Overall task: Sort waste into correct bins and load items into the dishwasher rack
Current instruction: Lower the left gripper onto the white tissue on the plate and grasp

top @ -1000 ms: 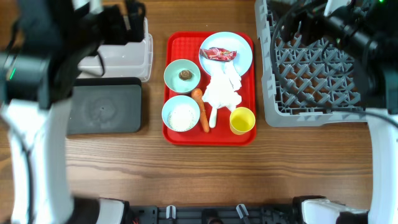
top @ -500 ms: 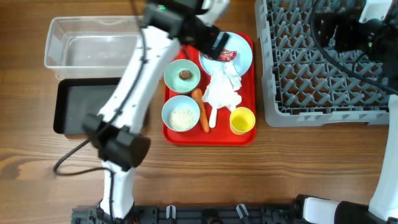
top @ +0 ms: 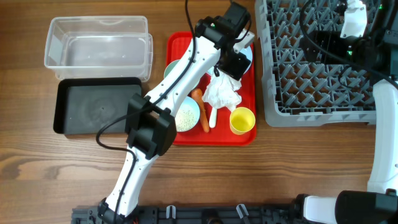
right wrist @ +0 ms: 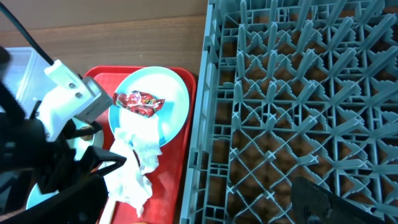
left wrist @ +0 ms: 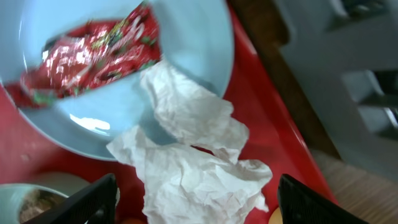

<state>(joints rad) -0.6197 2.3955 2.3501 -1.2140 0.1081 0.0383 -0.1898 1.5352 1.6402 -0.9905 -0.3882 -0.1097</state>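
My left gripper (left wrist: 199, 208) is open, its fingers on either side of the crumpled white tissue (left wrist: 193, 155), low over the red tray (top: 245, 87). The red snack wrapper (left wrist: 93, 56) lies on the light blue plate (left wrist: 130, 112). In the overhead view the left gripper (top: 233, 62) covers most of the plate. The carrot (top: 200, 109), the bowl of rice (top: 185, 116), the white spoon (top: 212, 118) and the yellow cup (top: 242, 120) sit on the tray's front half. My right gripper (top: 320, 42) is open and empty above the grey rack (top: 323, 93).
The clear tub (top: 99, 40) stands at the back left, with the black tray (top: 99, 106) in front of it. The second bowl (left wrist: 25, 202), with the brown lump, shows at the left wrist view's lower left. The left arm crosses the tray's left side.
My left arm swung in from the left over the tray, and its gripper has moved from the plate's left rim down and right to the tissue. The right arm shifted slightly over the rack.
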